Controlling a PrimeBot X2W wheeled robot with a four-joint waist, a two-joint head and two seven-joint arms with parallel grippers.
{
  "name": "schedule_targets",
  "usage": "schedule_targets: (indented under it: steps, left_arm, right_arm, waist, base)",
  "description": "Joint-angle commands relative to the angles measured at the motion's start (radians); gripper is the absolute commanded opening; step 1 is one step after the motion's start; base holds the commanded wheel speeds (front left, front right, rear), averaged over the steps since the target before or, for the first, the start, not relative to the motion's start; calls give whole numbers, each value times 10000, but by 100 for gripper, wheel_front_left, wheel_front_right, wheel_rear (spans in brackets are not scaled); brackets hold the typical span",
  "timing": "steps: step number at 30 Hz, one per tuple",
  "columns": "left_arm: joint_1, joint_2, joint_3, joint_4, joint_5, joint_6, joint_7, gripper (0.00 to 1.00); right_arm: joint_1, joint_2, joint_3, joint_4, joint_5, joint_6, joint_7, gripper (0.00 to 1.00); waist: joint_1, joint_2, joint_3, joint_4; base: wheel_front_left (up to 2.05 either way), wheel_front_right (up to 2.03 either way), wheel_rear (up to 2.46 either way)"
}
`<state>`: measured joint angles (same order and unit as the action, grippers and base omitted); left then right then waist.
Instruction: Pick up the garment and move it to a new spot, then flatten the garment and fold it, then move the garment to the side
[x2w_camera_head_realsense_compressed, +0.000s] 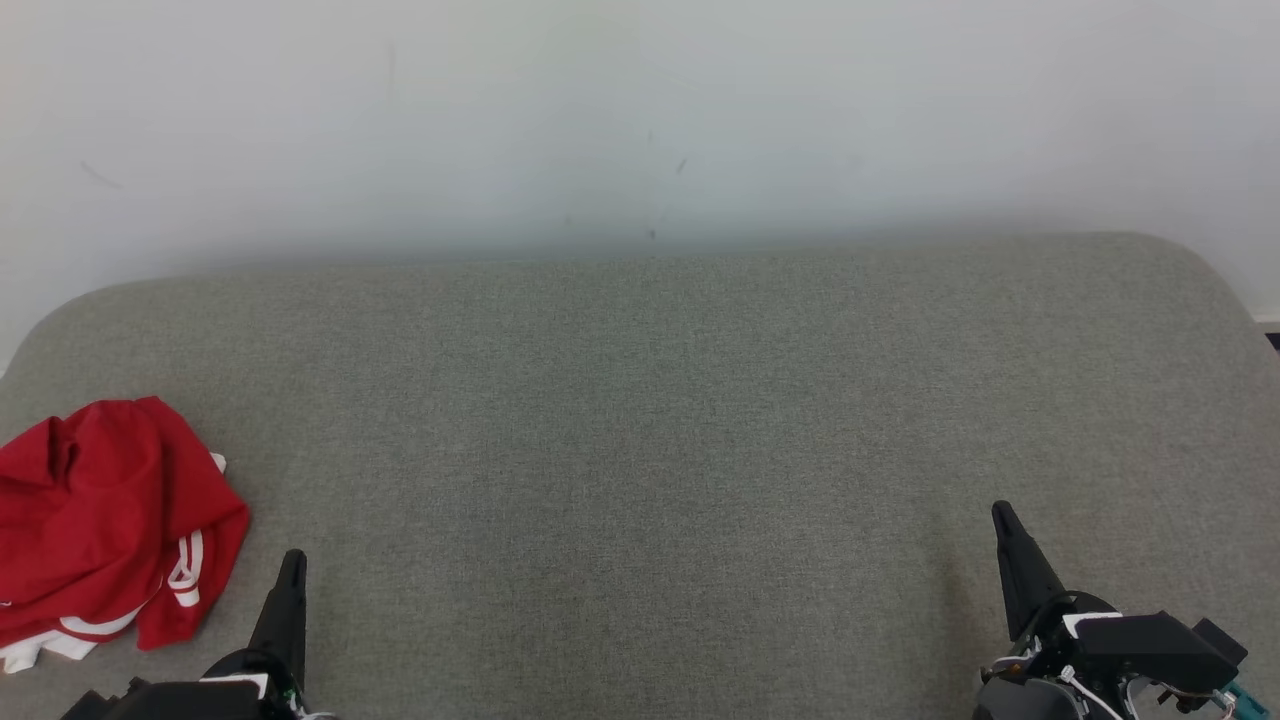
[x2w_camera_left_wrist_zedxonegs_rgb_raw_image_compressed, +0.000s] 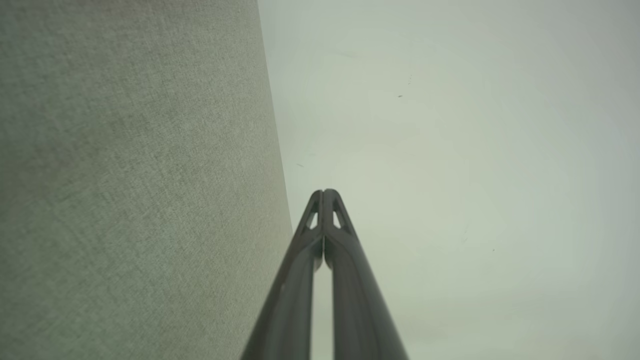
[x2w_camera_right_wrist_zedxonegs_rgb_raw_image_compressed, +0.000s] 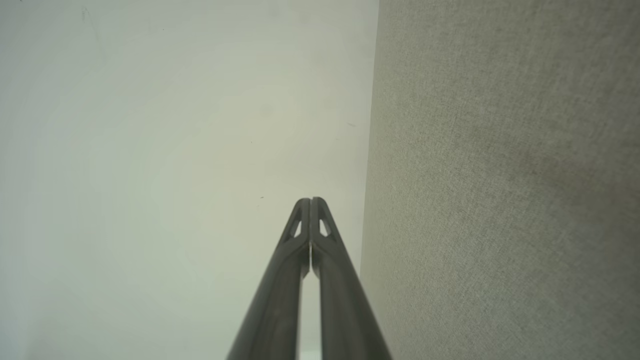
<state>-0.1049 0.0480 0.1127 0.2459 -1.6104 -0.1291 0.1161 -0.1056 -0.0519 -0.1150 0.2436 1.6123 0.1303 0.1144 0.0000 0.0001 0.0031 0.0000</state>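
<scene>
A crumpled red garment (x2w_camera_head_realsense_compressed: 105, 515) with white stripes lies at the left edge of the grey upholstered surface (x2w_camera_head_realsense_compressed: 640, 420) in the head view. My left gripper (x2w_camera_head_realsense_compressed: 293, 556) rests at the lower left, just right of the garment and apart from it, shut and empty. At the lower right my right gripper (x2w_camera_head_realsense_compressed: 1002, 512) is also shut with nothing in it. In the left wrist view the left gripper (x2w_camera_left_wrist_zedxonegs_rgb_raw_image_compressed: 324, 192) has its tips pressed together against the pale wall. The right wrist view shows the right gripper (x2w_camera_right_wrist_zedxonegs_rgb_raw_image_compressed: 310, 200) the same way.
A white wall (x2w_camera_head_realsense_compressed: 640, 110) stands behind the grey surface, whose far corners are rounded. Grey fabric (x2w_camera_left_wrist_zedxonegs_rgb_raw_image_compressed: 135, 180) runs down the left of the left wrist view, and grey fabric (x2w_camera_right_wrist_zedxonegs_rgb_raw_image_compressed: 505, 180) down the right of the right wrist view.
</scene>
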Motion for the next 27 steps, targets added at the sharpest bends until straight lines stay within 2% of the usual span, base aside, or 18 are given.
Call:
schedule_targets:
  steps: [1, 16, 17, 22, 27]
  left_arm:
    - [-87, 42, 23, -29, -51, -33, -5, 0]
    - [-87, 42, 23, -29, -51, -33, -6, 0]
    - [18, -10, -9, 36, 2, 0, -1, 100]
    - [128, -27, -72, 137, 137, 10, -180, 100]
    - [138, 2, -92, 118, 884, 7, -438, 100]
  right_arm:
    - [-55, 32, 7, -3, 15, 8, 26, 0]
    - [-55, 32, 5, -6, 15, 8, 26, 0]
    - [37, 0, 2, 43, 0, 0, -2, 100]
    - [125, -26, 39, 86, -104, -1, -91, 100]
    - [147, -234, 307, 53, -595, 0, -426, 100]
  waist:
    - [0, -1, 0, 0]
    - [0, -1, 0, 0]
    - [0, -1, 0, 0]
    - [0, -1, 10, 0]
    - [0, -1, 27, 3]
  base:
    - [0, 0, 0]
    - [0, 0, 0]
    - [0, 0, 0]
    - [0, 0, 0]
    - [0, 0, 0]
